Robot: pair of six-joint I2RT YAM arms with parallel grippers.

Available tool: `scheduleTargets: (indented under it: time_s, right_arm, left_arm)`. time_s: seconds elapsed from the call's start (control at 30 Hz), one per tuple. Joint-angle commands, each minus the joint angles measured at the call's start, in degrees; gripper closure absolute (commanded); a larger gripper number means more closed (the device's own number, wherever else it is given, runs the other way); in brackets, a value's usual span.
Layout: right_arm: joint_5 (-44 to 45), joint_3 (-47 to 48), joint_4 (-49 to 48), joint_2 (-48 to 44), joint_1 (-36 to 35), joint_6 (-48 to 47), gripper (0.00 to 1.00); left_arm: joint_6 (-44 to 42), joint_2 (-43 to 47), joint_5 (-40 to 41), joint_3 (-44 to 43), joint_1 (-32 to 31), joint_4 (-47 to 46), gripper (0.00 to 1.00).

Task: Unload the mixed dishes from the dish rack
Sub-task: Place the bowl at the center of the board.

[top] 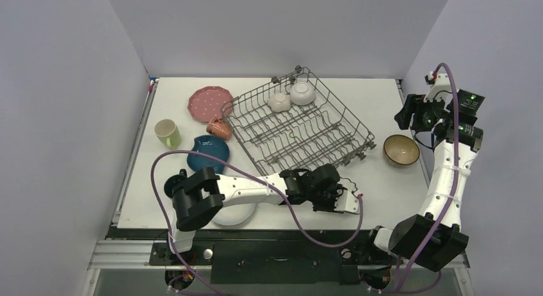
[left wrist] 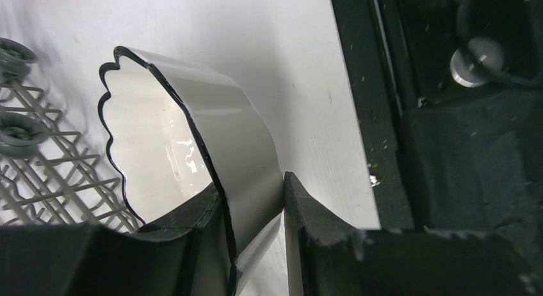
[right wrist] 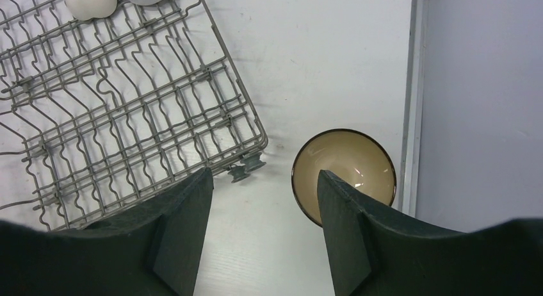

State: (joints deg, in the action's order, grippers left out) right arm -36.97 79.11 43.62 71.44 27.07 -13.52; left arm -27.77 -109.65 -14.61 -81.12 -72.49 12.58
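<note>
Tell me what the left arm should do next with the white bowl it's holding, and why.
The left gripper pinches the scalloped white bowl by its wall, tilted sideways, clear of the dish rack. So probably lower it onto the bare table beside the rack, then open.

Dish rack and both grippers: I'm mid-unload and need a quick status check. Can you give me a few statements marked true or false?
1. The left gripper is clamped on a scalloped white bowl. True.
2. The dish rack holds nothing. False: two white bowls sit at its far corner.
3. The brown bowl stands on the table, right of the rack. True.
4. The right gripper grips the brown bowl. False: it hangs open above it.
5. The pink plate is in the rack. False: it lies on the table, left of it.
</note>
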Motion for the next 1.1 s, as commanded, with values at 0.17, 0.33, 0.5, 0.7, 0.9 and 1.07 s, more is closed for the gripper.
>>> scheduleTargets:
  time_s: [0.17, 0.33, 0.5, 0.7, 0.9, 1.07]
  right_arm:
    - [-2.5, -0.9, -1.0, 2.1, 0.4, -1.0, 0.43]
    - [-2.4, -1.1, -0.5, 3.0, -0.9, -1.7, 0.43]
    - [-1.0, -0.6, -0.3, 3.9, -3.4, -2.3, 0.43]
    - [2.0, 0.3, 0.0, 5.5, -8.1, -3.2, 0.43]
    - [2.4, 5.7, 5.4, 9.4, -16.8, -11.7, 0.40]
    - [-1.1, 13.4, 6.2, 15.6, -22.9, -18.4, 0.38]
  left_arm:
    - [-13.2, -4.0, 4.5, 0.4, -2.1, -9.2, 0.94]
    - [-12.3, -6.4, 6.2, 0.5, -3.8, -11.6, 0.68]
    - [-7.2, -6.9, 6.5, 2.3, -4.1, -15.0, 0.53]
    - [-1.9, -5.8, 6.9, 4.1, -4.1, -17.5, 0.48]
    - [13.6, 7.4, 1.7, 9.9, -0.4, -25.4, 0.00]
    - [31.8, 17.9, -9.2, 15.5, 12.6, -28.7, 0.03]
